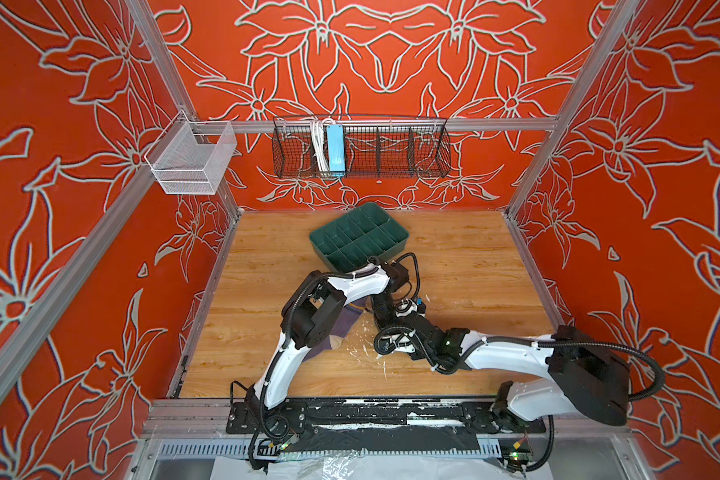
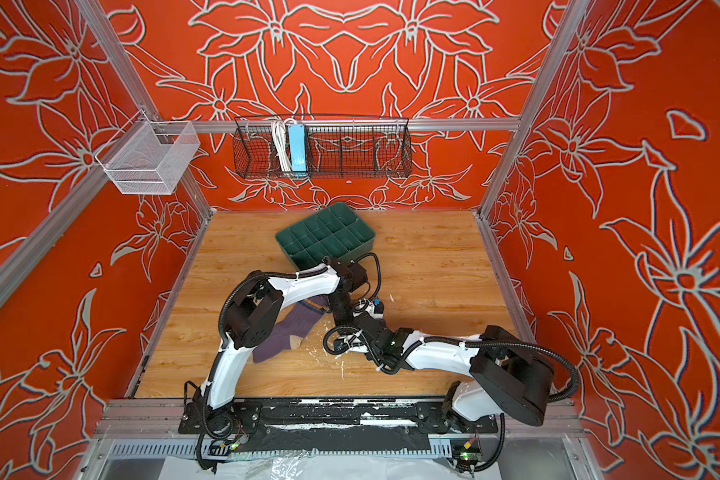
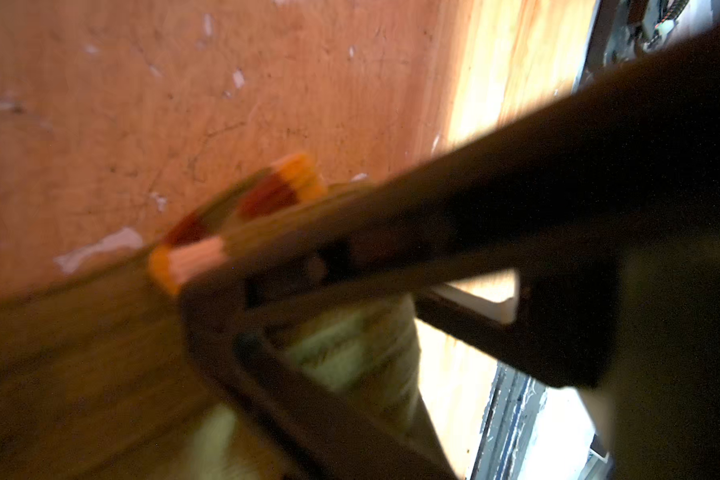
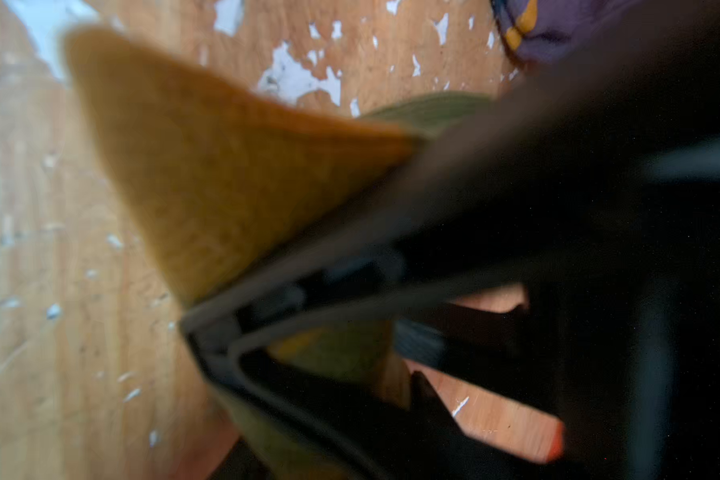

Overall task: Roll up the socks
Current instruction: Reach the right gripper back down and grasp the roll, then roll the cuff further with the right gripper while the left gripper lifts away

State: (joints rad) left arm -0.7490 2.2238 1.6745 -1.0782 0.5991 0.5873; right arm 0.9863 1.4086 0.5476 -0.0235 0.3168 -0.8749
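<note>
The purple sock (image 1: 344,328) (image 2: 294,330) lies flat on the wooden table (image 1: 474,270), partly under my left arm; its yellow-striped cuff (image 4: 553,33) shows in the right wrist view. The olive green sock is held up between both grippers near the table's middle and is hidden in both top views. My left gripper (image 3: 202,299) is shut on it near the cream, brown and orange striped cuff (image 3: 275,195). My right gripper (image 4: 196,328) is shut on it by the orange heel (image 4: 225,174), with olive fabric (image 4: 341,353) running between the fingers.
A green divided tray (image 1: 360,241) sits at the back of the table. A black wire basket (image 1: 391,151) and a white mesh basket (image 1: 192,158) hang on the frame. White flakes (image 1: 366,345) mark the wood near the grippers.
</note>
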